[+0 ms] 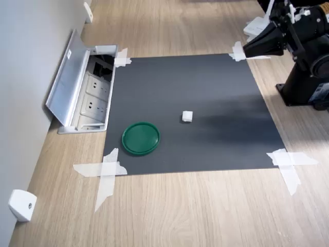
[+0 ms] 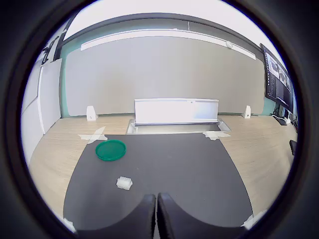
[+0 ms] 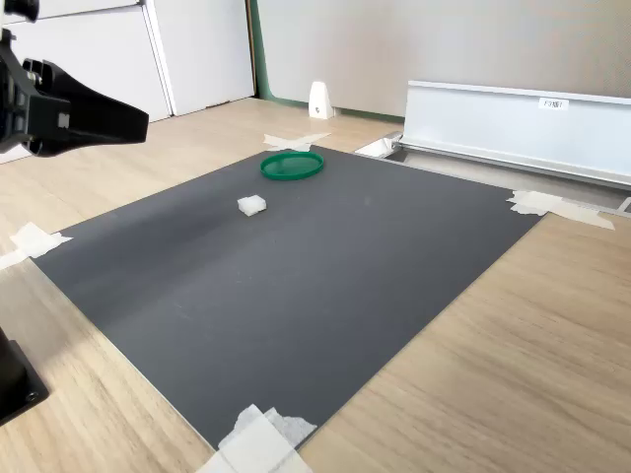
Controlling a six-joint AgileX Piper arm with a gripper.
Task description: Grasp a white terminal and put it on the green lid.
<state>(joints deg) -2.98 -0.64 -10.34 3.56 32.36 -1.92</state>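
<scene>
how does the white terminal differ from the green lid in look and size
The white terminal is a tiny, blocky white piece, while the green lid is a flat, round, dark green disc with a raised rim. The lid is far wider, and the terminal is stubbier for its size. In the first exterior view the terminal lies to the right of the lid, apart from it. Both rest on the dark mat, untouched.

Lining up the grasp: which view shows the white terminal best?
The first exterior view: the white terminal sits unobstructed on the dark mat, right of the green lid. The wrist view shows it small and distorted; the second exterior view shows it low and oblique.
</scene>
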